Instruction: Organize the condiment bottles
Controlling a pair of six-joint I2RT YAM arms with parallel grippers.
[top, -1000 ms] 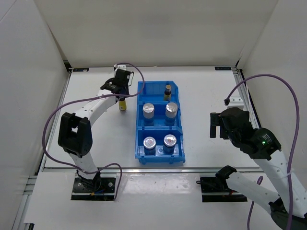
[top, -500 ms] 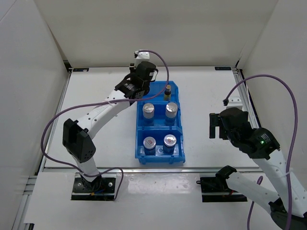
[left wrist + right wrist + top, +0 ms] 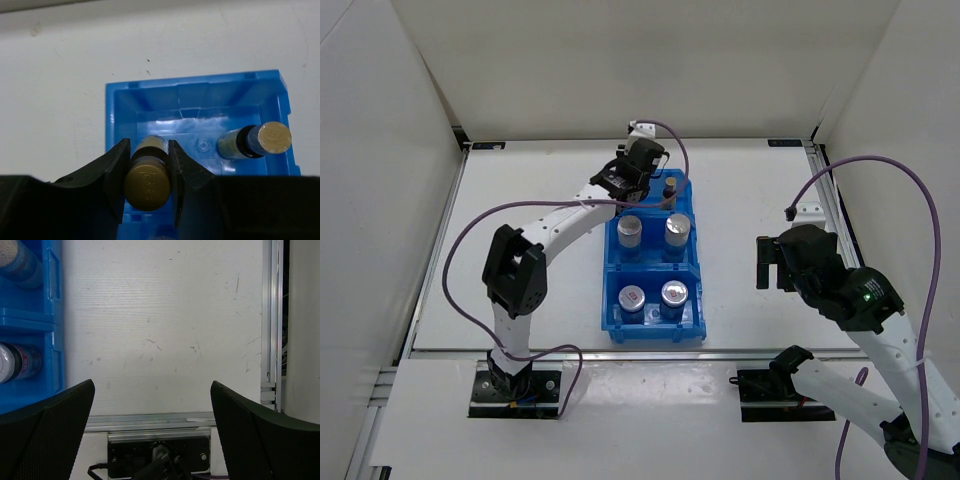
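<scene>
Left wrist view: a slim dark brown, gold-capped bottle (image 3: 146, 185) is clamped in the left gripper (image 3: 148, 150) over the far compartment of the blue three-compartment plastic bin (image 3: 200, 82), beside a second such bottle (image 3: 255, 141) standing at its right side. Four stubby silver-lidded jars (image 3: 630, 228) are seen paired in the middle and near compartments. The right gripper (image 3: 152, 390) is held wide open over the white table (image 3: 165, 340), well apart from the bin.
</scene>
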